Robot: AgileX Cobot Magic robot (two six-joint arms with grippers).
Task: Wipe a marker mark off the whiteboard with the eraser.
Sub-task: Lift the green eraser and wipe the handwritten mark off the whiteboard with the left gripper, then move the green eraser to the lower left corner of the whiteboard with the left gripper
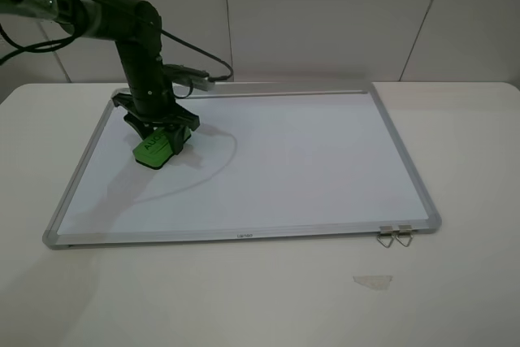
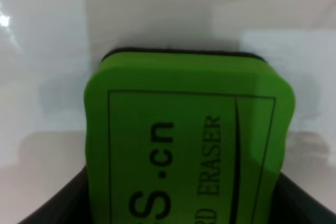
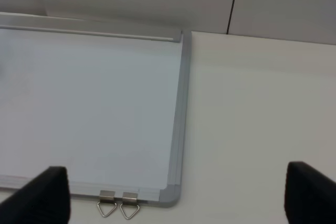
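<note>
**Eraser's down on the board, but where's the mark?**

Left gripper (image 1: 162, 129) is clamped on the green eraser (image 1: 154, 150). The eraser sits on the whiteboard (image 1: 309, 168) near its far left corner, and it looks to be touching the surface. Thing is, I can't spot the marker mark on the bare white in any view, so it's either under the eraser or wiped off. My guess is the wipe is mid-stroke or basically done, and what's left is lifting off to check. Right gripper (image 3: 178, 198) hangs spread wide, holding nothing, off the near side of the board.
</note>
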